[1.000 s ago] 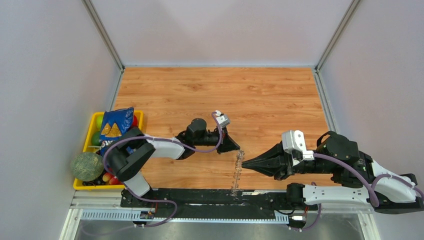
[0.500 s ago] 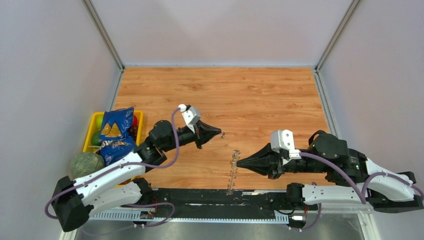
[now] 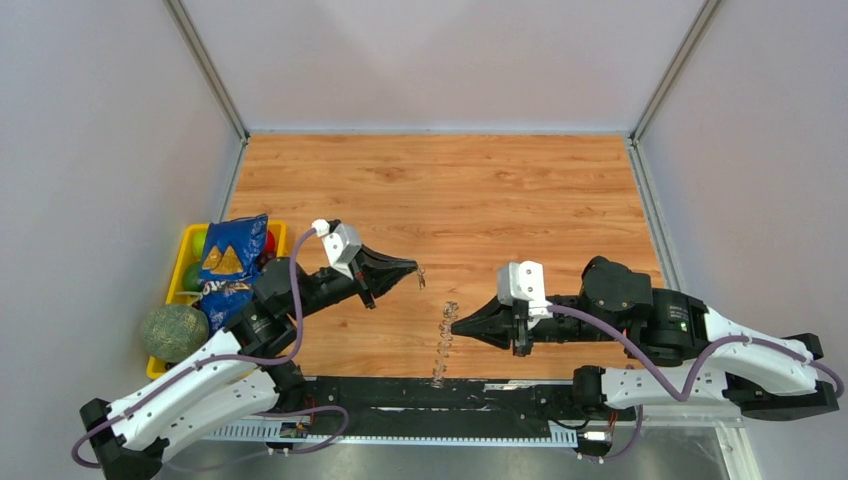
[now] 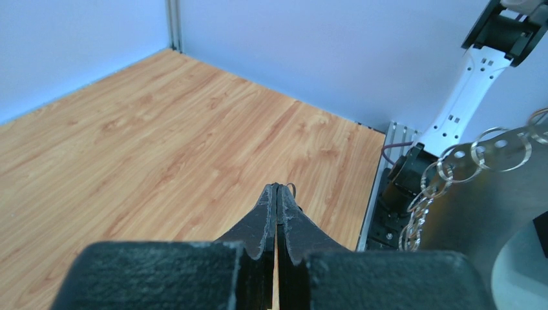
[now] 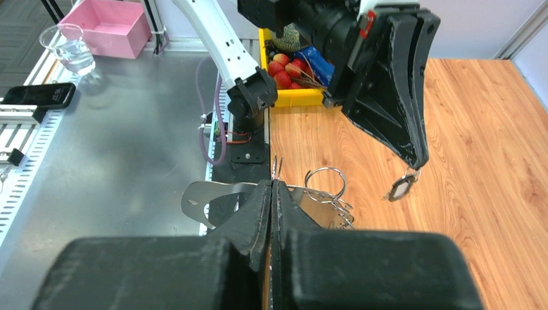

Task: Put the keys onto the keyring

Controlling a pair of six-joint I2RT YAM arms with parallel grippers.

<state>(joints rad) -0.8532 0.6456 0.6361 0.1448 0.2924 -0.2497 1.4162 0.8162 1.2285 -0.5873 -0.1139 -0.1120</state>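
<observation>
Keyring (image 3: 443, 340), a flat metal plate with rings along its edge, is held by the right end effector (image 3: 456, 325), whose fingers are clamped on its upper part, over the near side of the wooden table (image 3: 480, 190). Just left of the keyring, the left end effector (image 3: 413, 267) is pinched on a tiny key (image 3: 420, 279) that hangs from its tip, near the keyring but apart from it. From the left wrist, the fingers meet with no gap and the keyring's loops curve down to their right. From the right wrist, the pressed-together fingers grip the keyring's flat metal piece. The black-headed key hangs just beyond the keyring, and a yellow bin (image 5: 291, 97) sits farther behind.
</observation>
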